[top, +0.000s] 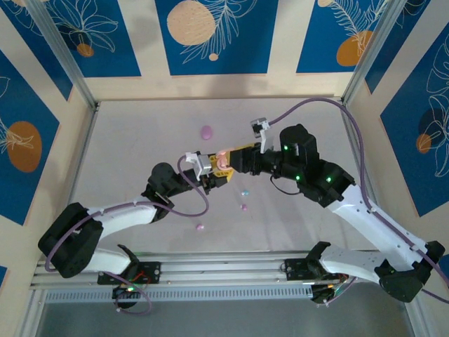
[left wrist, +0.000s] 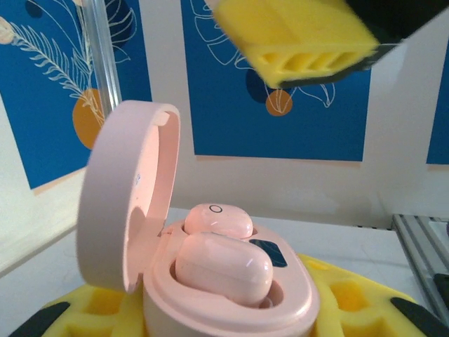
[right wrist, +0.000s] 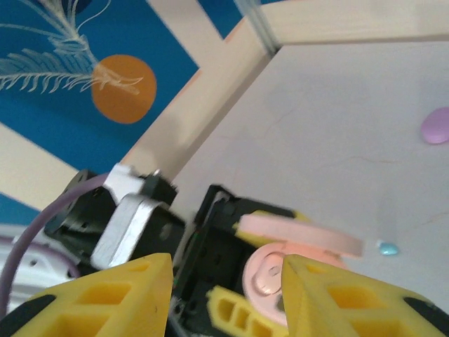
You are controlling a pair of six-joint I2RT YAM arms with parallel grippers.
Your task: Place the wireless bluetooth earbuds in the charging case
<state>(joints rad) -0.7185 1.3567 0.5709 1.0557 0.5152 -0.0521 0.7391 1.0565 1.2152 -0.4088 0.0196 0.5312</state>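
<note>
Seating looked nearly done. Top view: the left gripper [top: 209, 177] pinched the open pink oval plastic charging case [top: 222, 160], the right gripper [top: 231, 163] just above it, a loose light-blue bud [top: 245, 192] nearby. Left wrist: two glossy pink wireless earbuds [left wrist: 223, 268] lay in the case. Right wrist: fingers [right wrist: 133, 295] stood spread, empty, over it. Next likely called for closing the lid; how deep the buds sat was unclear.

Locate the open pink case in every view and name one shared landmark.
Top external: pink case dead centre.
Left wrist: case lower centre, lid raised at left.
Right wrist: case bottom centre, lid edge-on.
Shared landmark: blue wall panels with orange circles.
</note>
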